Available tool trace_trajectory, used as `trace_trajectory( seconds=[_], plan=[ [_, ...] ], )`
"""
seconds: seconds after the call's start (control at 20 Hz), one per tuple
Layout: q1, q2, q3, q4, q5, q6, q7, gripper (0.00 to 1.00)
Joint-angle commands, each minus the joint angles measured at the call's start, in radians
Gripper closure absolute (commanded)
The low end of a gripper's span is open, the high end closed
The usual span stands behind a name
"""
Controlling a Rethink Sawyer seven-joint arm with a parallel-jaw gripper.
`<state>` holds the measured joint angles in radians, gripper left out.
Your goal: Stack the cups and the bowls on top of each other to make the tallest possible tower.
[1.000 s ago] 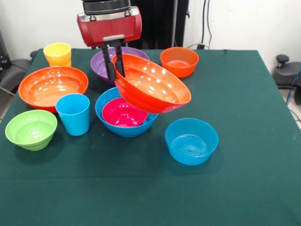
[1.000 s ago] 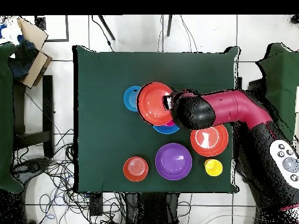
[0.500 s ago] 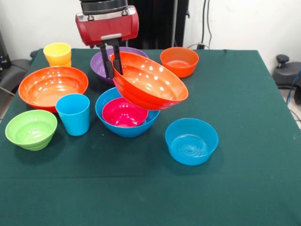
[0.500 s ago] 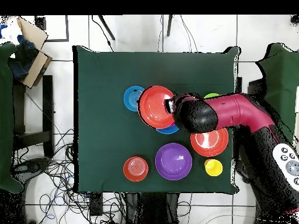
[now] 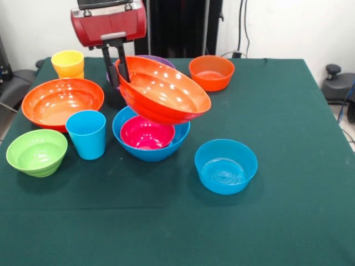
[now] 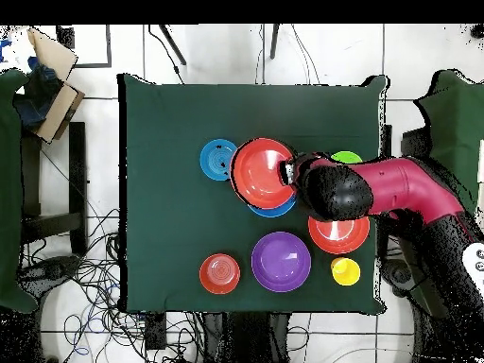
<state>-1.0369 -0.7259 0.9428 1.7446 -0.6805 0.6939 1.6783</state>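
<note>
- Your large orange bowl (image 5: 163,91) is up in the air, tilted, its low side toward the front view's right. It hangs over the large blue bowl (image 5: 150,149), not touching it.
- Gripper (image 5: 115,67) is clamped on that bowl's rim at the upper-left edge in the front view, one finger inside, one outside.
- Large blue bowl sits on the green table (image 5: 288,210) w/ the small magenta bowl (image 5: 145,133) nested inside.
- From overhead the held bowl (image 6: 264,173) covers most of that pair.
- Sky blue cup (image 5: 87,134) stands upright just left of the blue bowl in the front view.
- Medium blue bowl (image 5: 226,165) sits alone, nearer the camera and to the right.
- Lime green bowl (image 5: 36,152) is at the near left, second large orange bowl (image 5: 62,102) behind it, yellow cup (image 5: 68,64) at the far left corner.
- Purple bowl (image 6: 281,261) is mostly hidden behind the held bowl in the front view; clear from overhead.
- Small orange bowl (image 5: 211,72) sits far, right of centre.
</note>
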Motion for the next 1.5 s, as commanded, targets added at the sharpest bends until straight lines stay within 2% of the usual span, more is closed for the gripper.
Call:
trace_trajectory(
  seconds=[0.05, 0.2, 0.25, 1.2, 1.5],
  plan=[
    [0.006, -0.004, 0.043, 0.026, -0.043, 0.031, -0.270, 1.00],
    [0.010, -0.003, 0.044, 0.025, -0.056, 0.020, -0.264, 1.00],
    [0.011, -0.004, 0.041, 0.025, -0.058, 0.020, -0.260, 0.00],
    [0.076, -0.042, 0.010, 0.014, -0.058, 0.032, -0.182, 0.00],
    [0.119, -0.089, -0.012, 0.045, -0.064, -0.013, -0.089, 0.00]
  ],
)
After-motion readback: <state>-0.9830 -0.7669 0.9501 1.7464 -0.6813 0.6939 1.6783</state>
